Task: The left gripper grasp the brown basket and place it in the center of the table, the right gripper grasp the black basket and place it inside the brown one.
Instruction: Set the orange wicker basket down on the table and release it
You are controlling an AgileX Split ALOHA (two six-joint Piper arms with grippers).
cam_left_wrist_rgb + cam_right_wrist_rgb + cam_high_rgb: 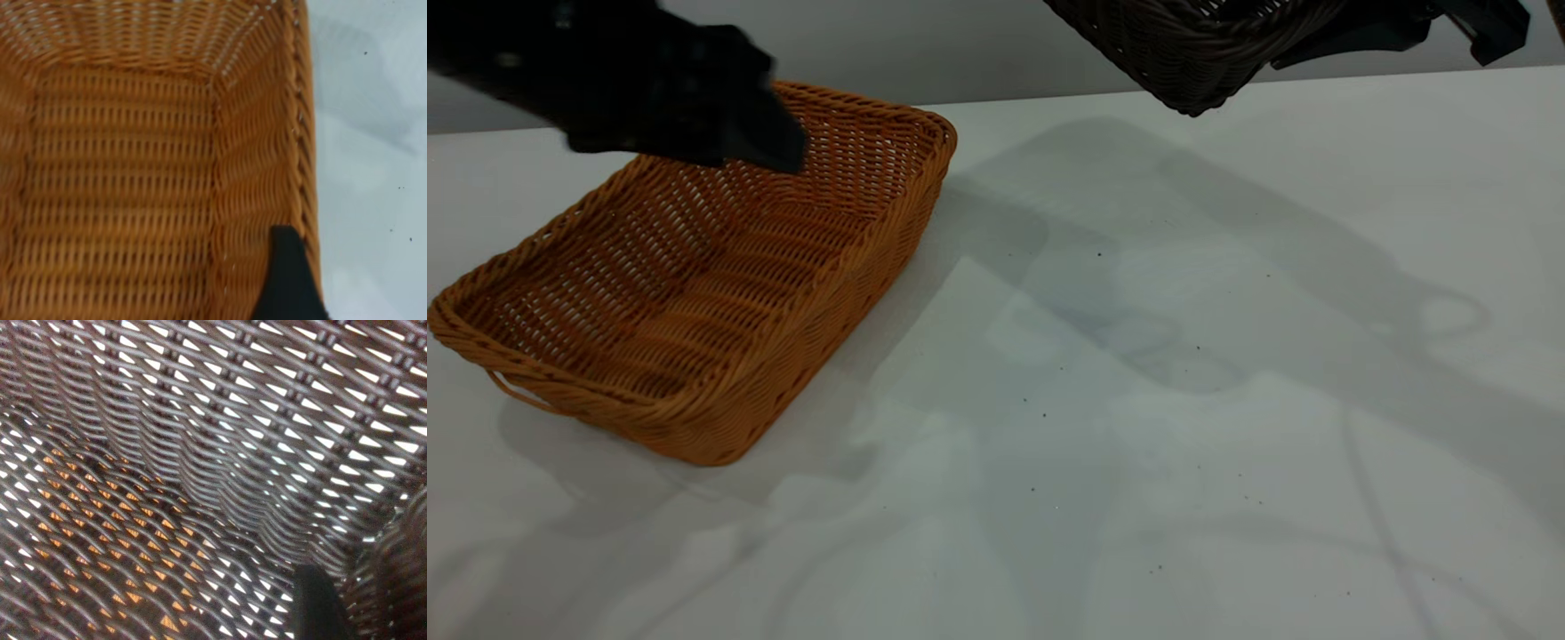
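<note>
The brown basket (694, 293) rests on the left part of the white table (1138, 356). My left gripper (783, 156) hovers at the basket's far rim. In the left wrist view a black part of it hovers above the basket's side wall (253, 167), by the rim. My right gripper (1285, 55) is shut on the black basket (1183, 44) and holds it in the air, tilted, at the back right. In the right wrist view the black weave (233, 420) fills the frame, one finger (317, 603) lies inside it, and orange shows through the holes.
The table runs to a grey wall (960, 44) at the back. Shadows of the arms and the baskets fall across the middle of the table.
</note>
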